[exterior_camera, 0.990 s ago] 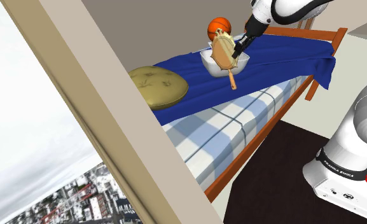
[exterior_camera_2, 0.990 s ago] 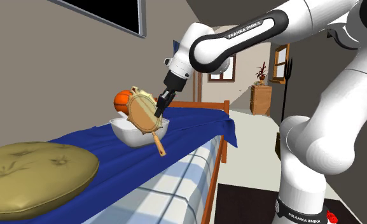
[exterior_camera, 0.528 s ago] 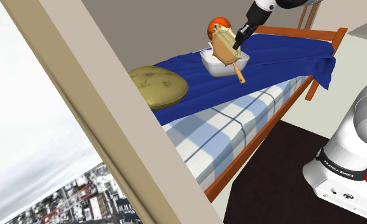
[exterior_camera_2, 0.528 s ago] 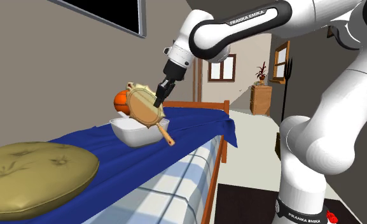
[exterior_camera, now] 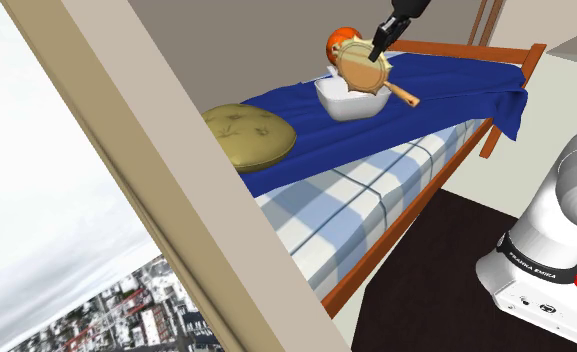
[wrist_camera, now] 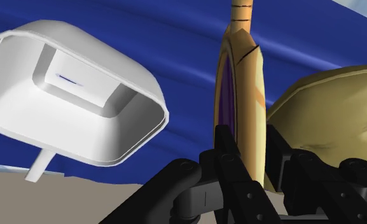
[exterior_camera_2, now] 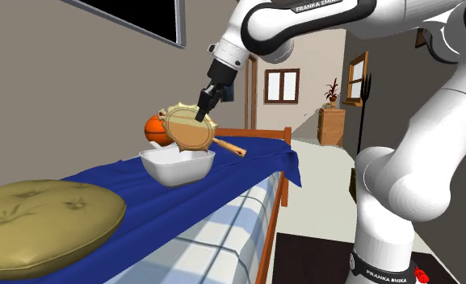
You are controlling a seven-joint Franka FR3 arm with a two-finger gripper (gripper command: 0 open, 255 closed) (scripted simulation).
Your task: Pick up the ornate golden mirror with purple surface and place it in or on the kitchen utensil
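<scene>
I have the black gripper point(exterior_camera_2: 200, 113) clamped on the rim of the ornate golden hand mirror point(exterior_camera_2: 189, 131), which is tilted at 12 o'clock just over the white rectangular bowl point(exterior_camera_2: 177, 167) on the blue-blanketed bed point(exterior_camera_2: 255, 157). An orange basketball point(exterior_camera_2: 153, 127) sits at the bowl's 11 o'clock.

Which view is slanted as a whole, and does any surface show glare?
Shoulder view: whole picture rolled, so the bed slants; the window's sky is washed pale. Wrist view: soft shading inside the white dish, no glare; none on the mirror in the claw.
</scene>
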